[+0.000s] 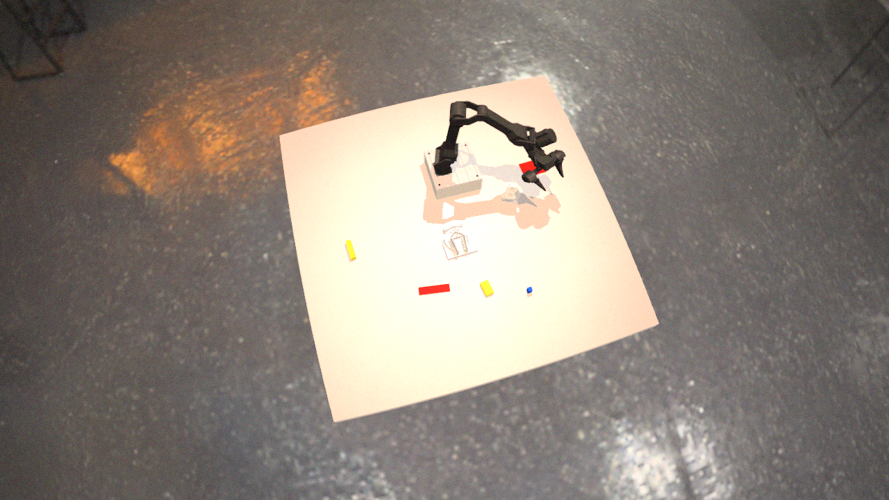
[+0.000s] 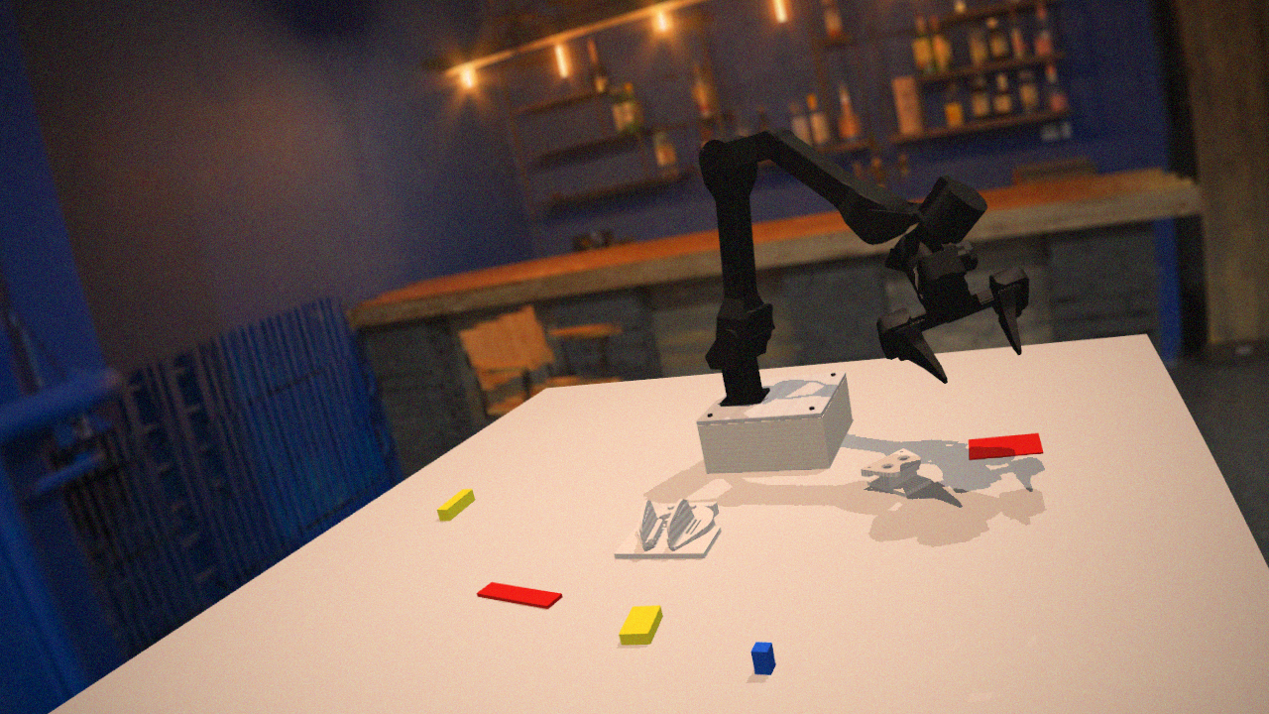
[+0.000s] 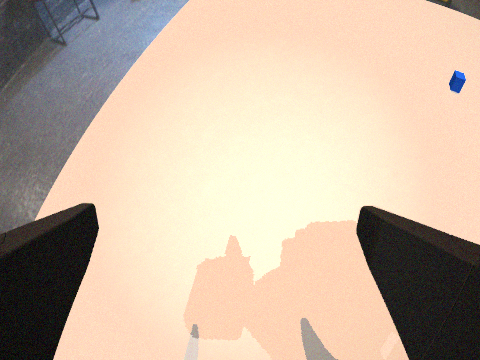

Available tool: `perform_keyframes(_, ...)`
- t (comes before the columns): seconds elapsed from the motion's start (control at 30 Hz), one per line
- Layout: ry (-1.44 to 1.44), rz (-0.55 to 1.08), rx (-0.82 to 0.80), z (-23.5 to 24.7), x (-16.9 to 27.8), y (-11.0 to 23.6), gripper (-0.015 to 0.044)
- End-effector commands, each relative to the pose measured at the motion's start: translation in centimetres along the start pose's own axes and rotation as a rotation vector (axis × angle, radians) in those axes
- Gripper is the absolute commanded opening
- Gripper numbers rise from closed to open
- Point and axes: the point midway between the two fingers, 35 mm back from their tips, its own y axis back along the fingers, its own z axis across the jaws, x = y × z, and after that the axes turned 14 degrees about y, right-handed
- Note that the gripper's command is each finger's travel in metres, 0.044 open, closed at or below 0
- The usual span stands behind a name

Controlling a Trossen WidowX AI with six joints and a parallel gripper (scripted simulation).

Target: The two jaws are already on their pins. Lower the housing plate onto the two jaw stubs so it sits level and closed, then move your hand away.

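- While the black six-joint arm (image 1: 497,121) (image 2: 736,239) reaches out from its pale box-shaped mount (image 1: 458,187) (image 2: 767,445), its black two-fingered end effector (image 1: 553,182) (image 2: 980,367) (image 3: 230,220) hangs above the broad, light-coloured counter (image 1: 385,360) (image 2: 355,639) (image 3: 250,125), fingertips pointing downward.
- The end effector is released: its tapered fingers stand wide apart, with nothing grasped between them.
- The small whitish piece with two round holes (image 1: 509,194) (image 2: 891,463), which appears to be the housing plate, sits on the counter near the mount, partly in the arm's shadow. It is apart from the end effector.
- The pale jaw assembly (image 1: 471,250) (image 2: 630,549), a flat base bearing two upright pointed shapes, rests well apart from that holed piece; the plate is thus not on the jaw stubs. The stubs and pins are too small to tell.
- A flat red rectangular plate (image 1: 527,167) (image 2: 1004,446) lies near the holed piece.
- Elsewhere on the counter are a slim yellow bar (image 1: 350,250) (image 2: 456,504), a long red strip (image 1: 433,289) (image 2: 519,595), a yellow rectangular block (image 1: 486,288) (image 2: 640,625) and a small blue block (image 1: 529,289) (image 2: 762,657) (image 3: 457,81), all separate.
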Motion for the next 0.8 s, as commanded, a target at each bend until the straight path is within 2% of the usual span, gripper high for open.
perform_keyframes(0.0, 0.073, 0.063, -0.008, -0.5, 0.8, -0.1, 0.044)
perform_keyframes(0.77, 0.414, 0.467, -0.093, -4.3, 7.1, 0.7, 0.044)
